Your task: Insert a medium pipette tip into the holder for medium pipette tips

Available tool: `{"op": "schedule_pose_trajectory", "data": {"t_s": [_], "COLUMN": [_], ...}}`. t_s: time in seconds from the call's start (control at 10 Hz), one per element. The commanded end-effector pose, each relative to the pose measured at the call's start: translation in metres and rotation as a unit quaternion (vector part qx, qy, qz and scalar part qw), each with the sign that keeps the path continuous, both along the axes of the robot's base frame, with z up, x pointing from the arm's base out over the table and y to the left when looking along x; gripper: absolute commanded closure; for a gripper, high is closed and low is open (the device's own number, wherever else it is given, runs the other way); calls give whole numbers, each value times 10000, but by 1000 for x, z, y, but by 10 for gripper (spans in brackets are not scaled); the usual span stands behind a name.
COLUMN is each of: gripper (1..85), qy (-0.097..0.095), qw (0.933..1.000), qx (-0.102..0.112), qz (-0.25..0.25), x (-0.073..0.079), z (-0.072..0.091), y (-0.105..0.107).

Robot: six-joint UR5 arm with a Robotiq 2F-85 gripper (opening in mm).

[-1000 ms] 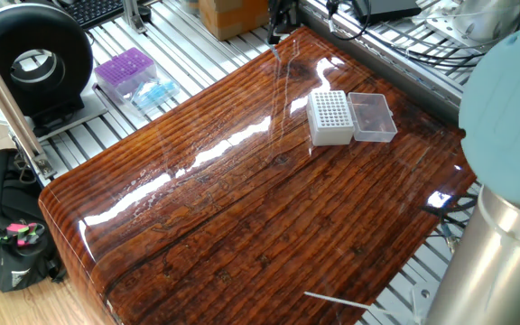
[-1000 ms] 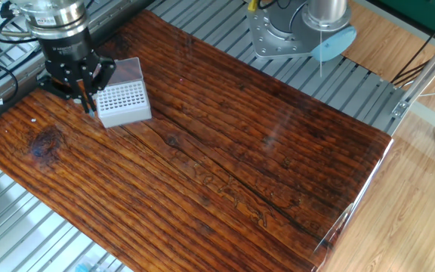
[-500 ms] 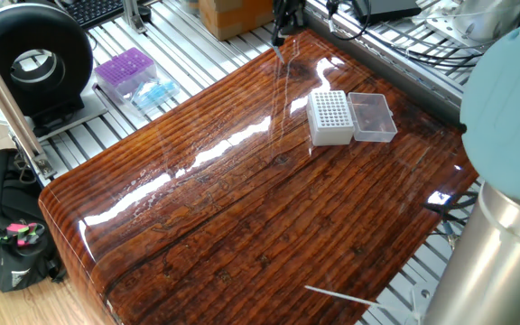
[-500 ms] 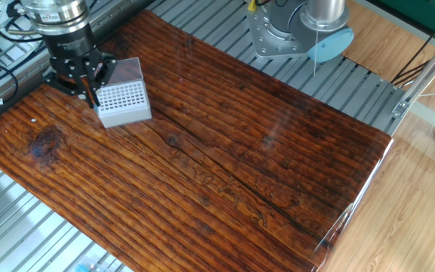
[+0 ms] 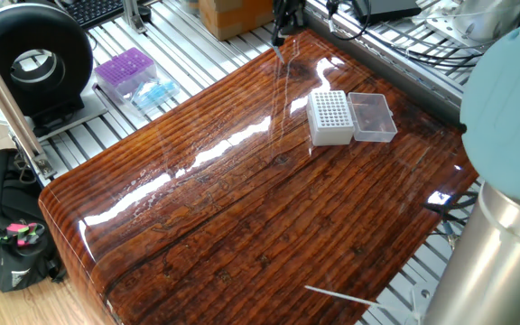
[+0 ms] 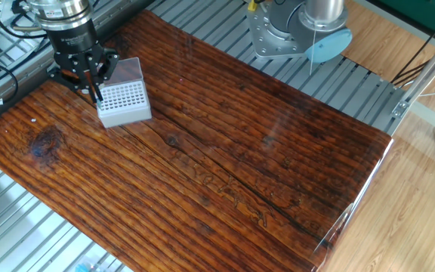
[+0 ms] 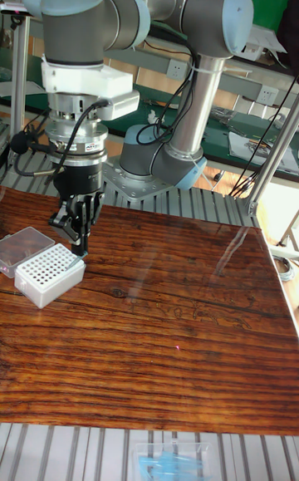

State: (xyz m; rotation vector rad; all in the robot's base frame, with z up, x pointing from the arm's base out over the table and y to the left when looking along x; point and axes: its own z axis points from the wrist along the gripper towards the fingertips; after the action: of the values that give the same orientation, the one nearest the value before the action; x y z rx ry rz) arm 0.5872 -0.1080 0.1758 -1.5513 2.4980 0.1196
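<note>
My gripper point(image 7: 80, 242) pinches the tip point(image 6: 96, 93) high above the table, off to the side of the holder point(image 7: 48, 275); a slight tilt could miss a hole or bend it.

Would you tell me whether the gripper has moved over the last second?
Yes. In the other fixed view the gripper has shifted right, towards the white holder, which stays put.

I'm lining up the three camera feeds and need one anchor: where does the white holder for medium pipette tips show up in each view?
One fixed view: the holder for medium pipette tips sits right of centre, upper half, on the wooden table.
The other fixed view: holder at upper left, just below the tool.
Tall fixed view: holder at the left edge, mid-height.
Shared landmark: its clear lid, attached alongside.
</note>
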Motion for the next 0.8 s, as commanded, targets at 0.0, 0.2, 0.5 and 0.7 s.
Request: {"op": "schedule_pose_trajectory", "data": {"t_s": [0.0, 0.2, 0.5, 0.7], "gripper": [847, 847, 847, 847], "qy": [103, 181, 285, 280], "qw": [9988, 9963, 9949, 9944], "qx": [43, 343, 521, 669], "qz": [-468, -761, -817, -770], "x": [-3, -3, -7, -14], "z": [0, 3, 5, 4], "y": [-3, 10, 19, 17]}}
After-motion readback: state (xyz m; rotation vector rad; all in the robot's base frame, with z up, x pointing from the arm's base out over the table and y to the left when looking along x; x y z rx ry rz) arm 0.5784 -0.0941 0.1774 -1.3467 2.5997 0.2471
